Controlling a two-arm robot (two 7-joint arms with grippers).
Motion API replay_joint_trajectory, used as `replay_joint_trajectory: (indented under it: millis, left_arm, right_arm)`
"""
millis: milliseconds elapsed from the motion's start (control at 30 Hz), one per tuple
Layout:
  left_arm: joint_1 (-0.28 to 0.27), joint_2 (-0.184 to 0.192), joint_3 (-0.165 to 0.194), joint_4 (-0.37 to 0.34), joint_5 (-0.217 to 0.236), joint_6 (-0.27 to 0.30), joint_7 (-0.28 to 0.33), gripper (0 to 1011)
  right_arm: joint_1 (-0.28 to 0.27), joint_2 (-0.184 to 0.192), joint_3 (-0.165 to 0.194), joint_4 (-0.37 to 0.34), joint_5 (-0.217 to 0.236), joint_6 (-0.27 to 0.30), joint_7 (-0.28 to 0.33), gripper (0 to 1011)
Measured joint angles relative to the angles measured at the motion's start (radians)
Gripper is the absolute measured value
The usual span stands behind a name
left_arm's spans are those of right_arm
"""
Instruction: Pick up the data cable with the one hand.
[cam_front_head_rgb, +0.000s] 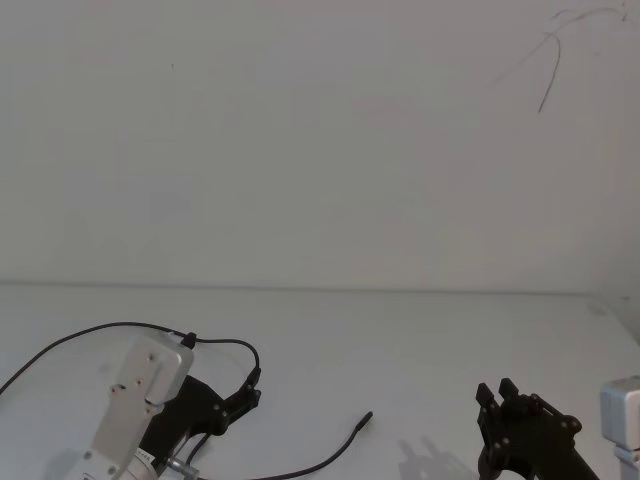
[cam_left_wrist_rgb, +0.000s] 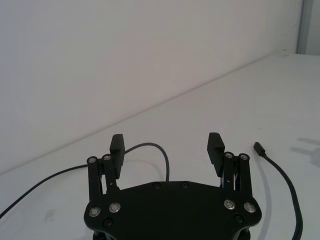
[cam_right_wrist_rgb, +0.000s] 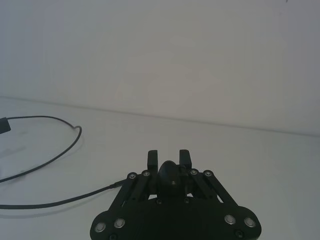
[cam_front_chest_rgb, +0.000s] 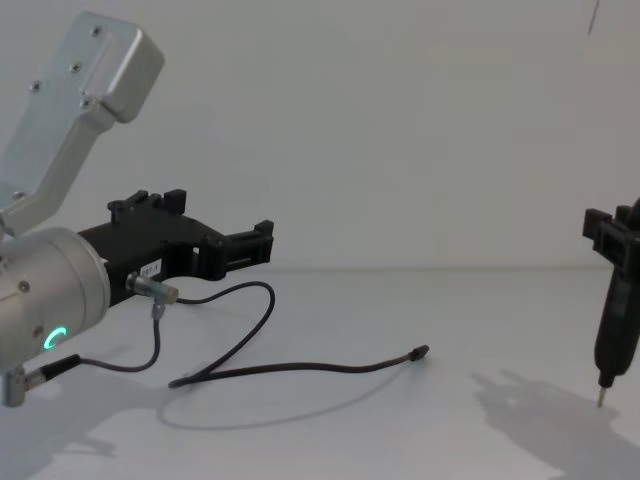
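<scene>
White table (cam_front_head_rgb: 400, 340), bare wall (cam_front_head_rgb: 300, 150); data cable (cam_front_chest_rgb: 300, 368) by released left end effector (cam_left_wrist_rgb: 166, 142), right one (cam_right_wrist_rgb: 169, 157) clenching tool (cam_front_chest_rgb: 610, 345).

data cable (cam_front_head_rgb: 335, 455) on table (cam_front_head_rgb: 400, 330), between left tool (cam_front_head_rgb: 252, 385) and right tool (cam_front_head_rgb: 496, 392)

The table (cam_front_chest_rgb: 480, 300) lies bare around the data cable (cam_front_chest_rgb: 300, 368), its plug end free on every side. The right gripper (cam_right_wrist_rgb: 168, 156), clamped on a stick tool (cam_front_chest_rgb: 610, 330), stands well off to the right.

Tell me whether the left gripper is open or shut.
Open: the left gripper has fingers wide apart, gripping nothing. The right gripper, at right, grips a black stick tool.
</scene>
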Motion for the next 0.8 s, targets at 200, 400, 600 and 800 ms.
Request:
replay_joint_trajectory:
  millis: [200,400,600,800]
  left_arm:
    - [0.0,0.0,0.0,0.0,0.0,0.0,0.0,1001]
    - [0.0,0.0,0.001,0.001,0.0,0.0,0.0,1001]
    - [-0.001,0.0,0.001,0.001,0.0,0.0,-0.001,1001]
    - [-0.014,0.003,0.004,0.002,-0.003,0.0,-0.031,1001]
  right_arm:
    - [0.0,0.0,0.0,0.0,0.0,0.0,0.0,251]
    - [0.0,0.0,0.0,0.0,0.0,0.0,0.0,251]
    - [0.0,0.0,0.0,0.0,0.0,0.0,0.0,251]
    - [0.0,0.0,0.0,0.0,0.0,0.0,0.0,251]
